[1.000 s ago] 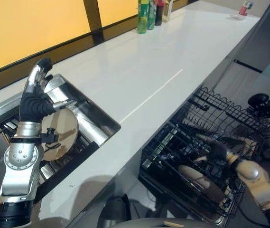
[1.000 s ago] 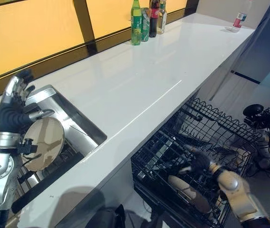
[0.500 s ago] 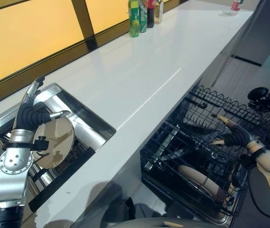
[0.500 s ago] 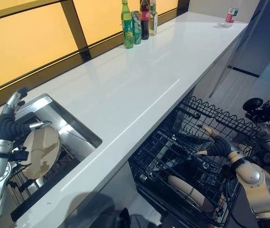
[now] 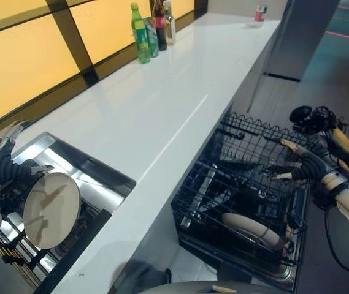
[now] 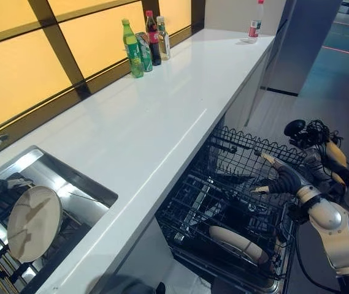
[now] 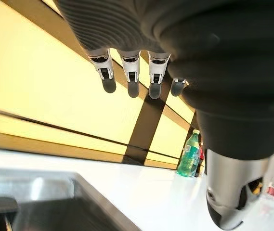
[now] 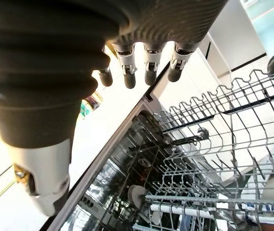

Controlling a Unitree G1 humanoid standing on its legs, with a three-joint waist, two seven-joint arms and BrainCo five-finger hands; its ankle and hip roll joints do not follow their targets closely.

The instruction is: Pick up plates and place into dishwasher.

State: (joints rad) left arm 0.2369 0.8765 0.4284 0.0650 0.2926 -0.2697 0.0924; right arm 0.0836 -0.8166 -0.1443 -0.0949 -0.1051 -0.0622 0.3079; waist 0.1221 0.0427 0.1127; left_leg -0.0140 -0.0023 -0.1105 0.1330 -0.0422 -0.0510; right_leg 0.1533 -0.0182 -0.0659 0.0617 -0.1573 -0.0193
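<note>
A round beige plate stands on edge in the steel sink at the lower left. My left hand is just behind the plate's upper rim, open, its straight fingers holding nothing. A second beige plate lies in the lower rack of the pulled-out dishwasher basket. My right hand hovers open over the rack's right side, above and apart from that plate, its fingers extended over the black wire tines.
A long white countertop runs between sink and dishwasher. Several bottles stand at its far edge by the yellow window, and a small bottle at the far end. A dish rack's rods sit in the sink.
The camera has swung, shifting the whole scene left. My right hand has lifted off the plate lying in the rack and moved up and to the right. The left hand stays by the sink plate.
</note>
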